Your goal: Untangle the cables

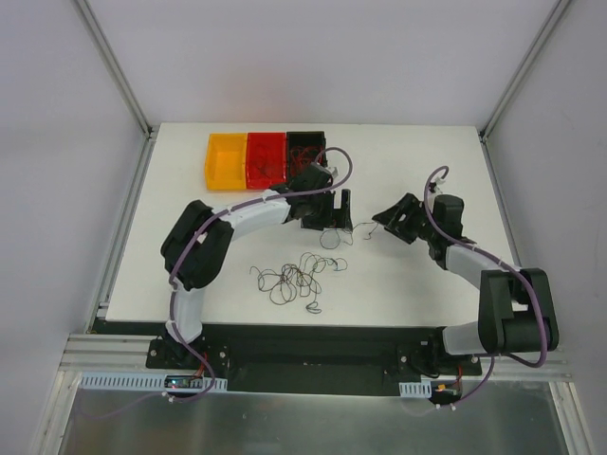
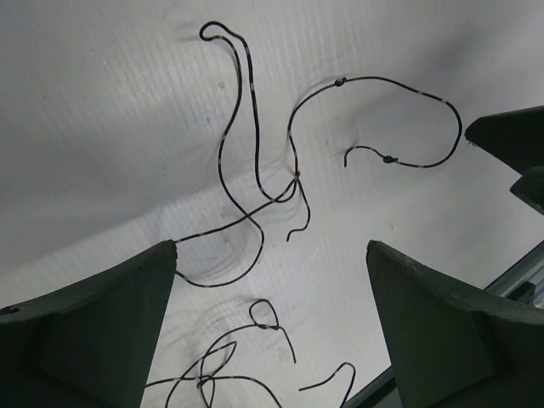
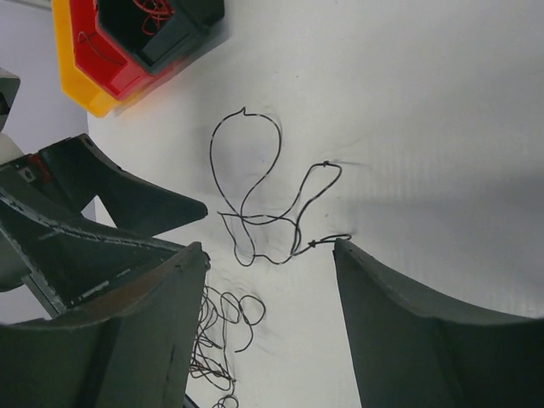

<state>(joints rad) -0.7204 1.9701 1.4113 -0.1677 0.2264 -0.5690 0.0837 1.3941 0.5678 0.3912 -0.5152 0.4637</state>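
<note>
Both grippers hover over the middle of the white table [image 1: 417,161], facing each other, left gripper [image 2: 272,246] on the left, right gripper [image 3: 270,246] on the right, close together

Left gripper: jaws spread wide, nothing between them, only cable lying flat on the table below. Right gripper: jaws apart too, holding nothing; one wire end lies just beside its right fingertip, cannot tell if touching

Cables: small cable clump [image 1: 334,239], thin and black, sits between the two grippers; cannot tell if it is one strand or two crossed. Main tangle [image 1: 292,275] lies nearer and a bit left, apart from the clump. A few strands are already in the red bin [image 1: 266,156] and the black bin [image 1: 305,150] at the far edge; yellow bin [image 1: 226,159] looks empty

Risks, as judged from here:
- wire is far thinner than the fingers, so a close could pinch bare table and miss
- curls are springy, a strand could hook a finger and ride along unnoticed
- if two strands cross, pulling one end may cinch the crossing tight instead of freeing it
- grippers are so near each other that both descending at once could bump fingers
- a sweep toward the near side could push the clump back into the main tangle
- left arm sits right by the black bin, a wide swing could knock it
</note>
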